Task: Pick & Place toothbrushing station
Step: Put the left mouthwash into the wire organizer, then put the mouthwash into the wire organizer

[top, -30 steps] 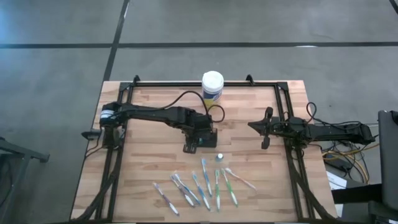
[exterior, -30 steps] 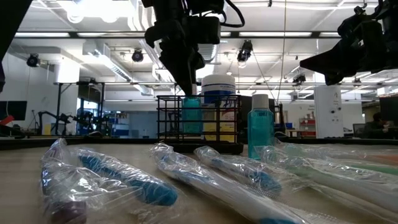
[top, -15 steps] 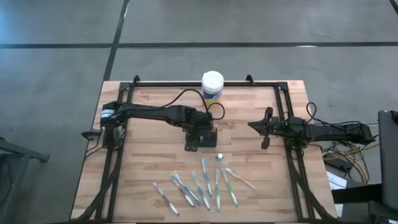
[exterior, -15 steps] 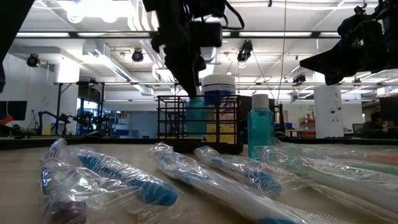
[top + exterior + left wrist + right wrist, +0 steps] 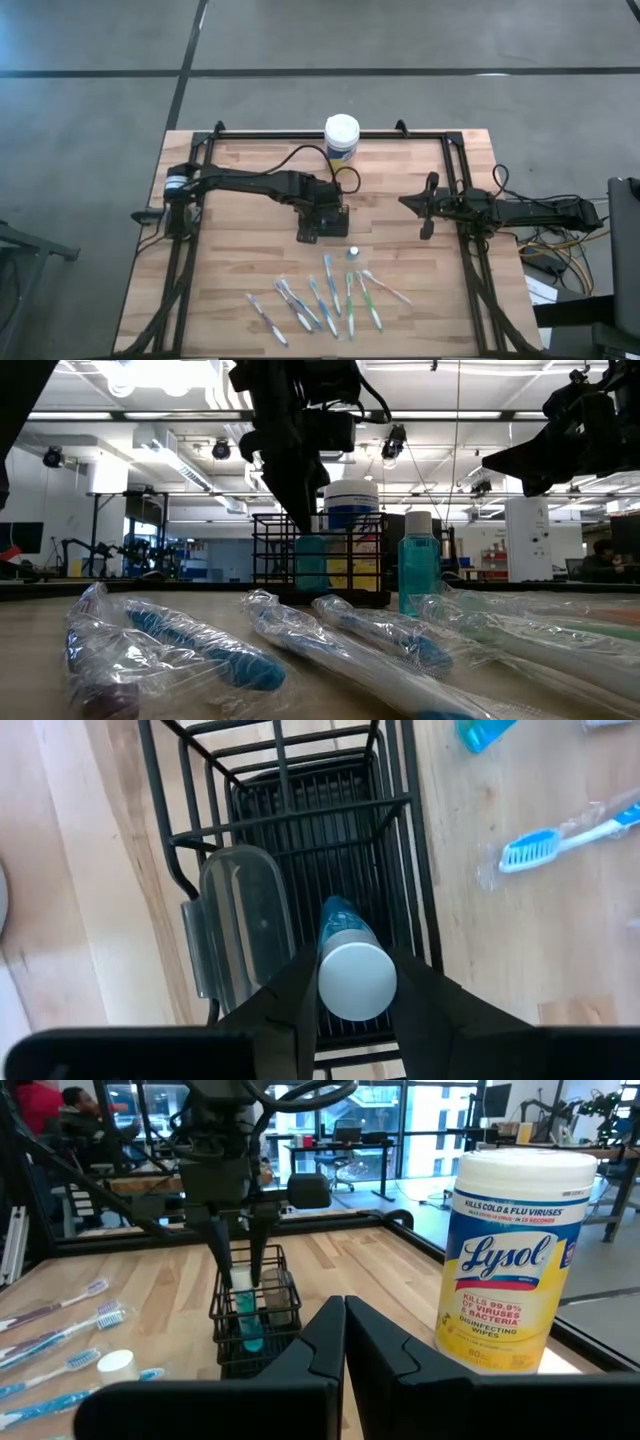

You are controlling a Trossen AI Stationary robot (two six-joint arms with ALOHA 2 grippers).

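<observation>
Two robot arms at a wooden tabletop (image 5: 250, 260); one lowers a small tube into a black wire caddy (image 5: 322, 222).

Left end effector (image 5: 355, 982) is closed on a blue, white-capped tube (image 5: 352, 970), held upright inside a caddy compartment near mid-tabletop, beside a clear plastic case (image 5: 240, 935). Right end effector (image 5: 428, 208) hangs shut above the right side, holding nothing. A second blue tube (image 5: 418, 572) stands just beside the caddy. Wrapped toothbrushes (image 5: 320, 300) lie in a row along the near edge. A yellow-labelled canister (image 5: 342, 138) stands at the far edge.
</observation>
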